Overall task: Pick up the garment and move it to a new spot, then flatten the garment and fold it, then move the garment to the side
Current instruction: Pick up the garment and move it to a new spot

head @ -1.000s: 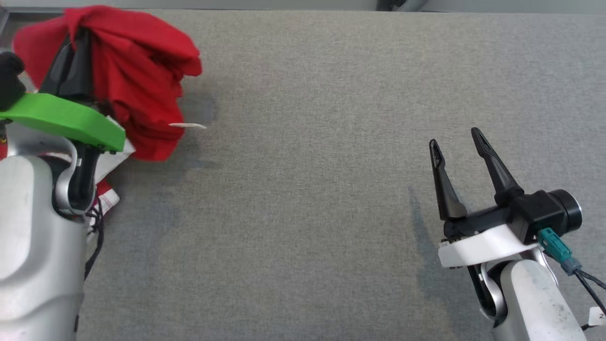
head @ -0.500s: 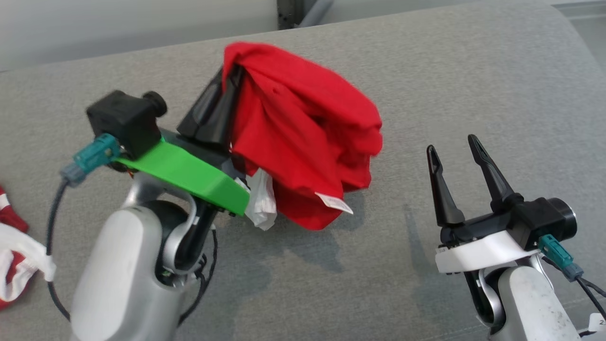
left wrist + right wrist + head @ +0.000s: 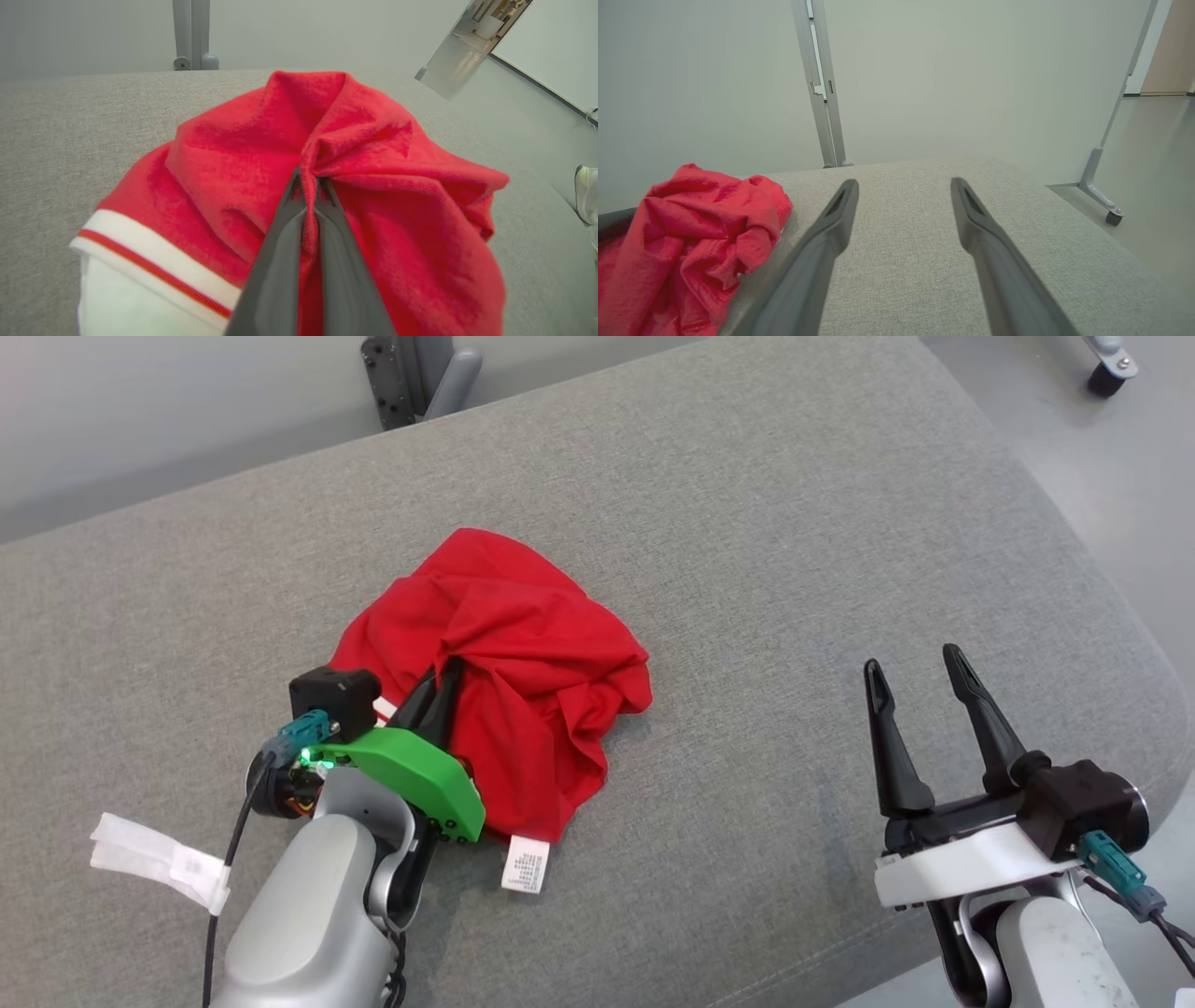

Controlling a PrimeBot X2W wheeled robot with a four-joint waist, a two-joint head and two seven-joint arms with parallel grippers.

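The red garment (image 3: 523, 663) lies bunched on the grey cushioned surface (image 3: 766, 523), a white care label (image 3: 524, 865) at its near edge. My left gripper (image 3: 446, 670) is shut on a fold at the middle of the heap. In the left wrist view the two fingers pinch red cloth at the left gripper's tips (image 3: 308, 179), and the garment (image 3: 373, 154) shows a white cuff with a red stripe (image 3: 159, 266). My right gripper (image 3: 915, 665) stands open to the right with nothing between its fingers. The right wrist view has the garment (image 3: 686, 242) to the left of the open right gripper (image 3: 903, 184).
The cushion's rounded right edge (image 3: 1120, 644) drops to the floor. A white tag (image 3: 159, 861) hangs from my left arm's cable. A grey stand post (image 3: 822, 84) rises behind the cushion, and a caster foot (image 3: 1104, 200) rests on the floor at right.
The head camera has swung, so the whole picture shifted. My left gripper has come down with the garment, which now rests bunched on the cushion instead of hanging. The right gripper stays open.
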